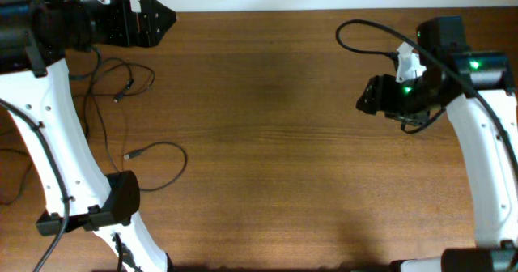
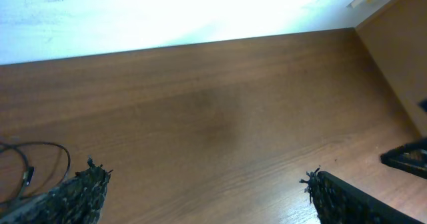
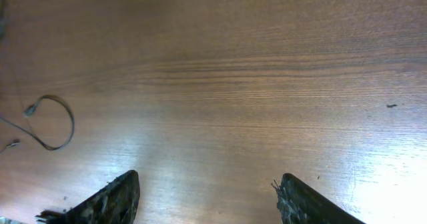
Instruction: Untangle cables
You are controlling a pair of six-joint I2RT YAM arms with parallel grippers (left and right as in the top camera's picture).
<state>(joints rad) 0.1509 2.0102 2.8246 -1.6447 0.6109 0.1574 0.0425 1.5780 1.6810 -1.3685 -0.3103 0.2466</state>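
The cables (image 1: 121, 90) are thin black cords lying as loose looping strands on the left of the wooden table. One strand with a small plug end (image 1: 129, 155) curls in a loop at the lower left. My left gripper (image 1: 166, 19) is open and empty at the far left edge, above and to the right of the cords. A cable loop (image 2: 40, 161) shows at the left of the left wrist view. My right gripper (image 1: 364, 100) is open and empty at the right, far from the cords. A cable loop (image 3: 50, 121) shows far off in the right wrist view.
A thicker black cable (image 1: 368, 37) fixed to the right arm arcs above the table at the upper right. The white left arm (image 1: 57, 134) crosses over the left side next to the cords. The wooden table (image 1: 275, 142) has a pale wall along its far edge.
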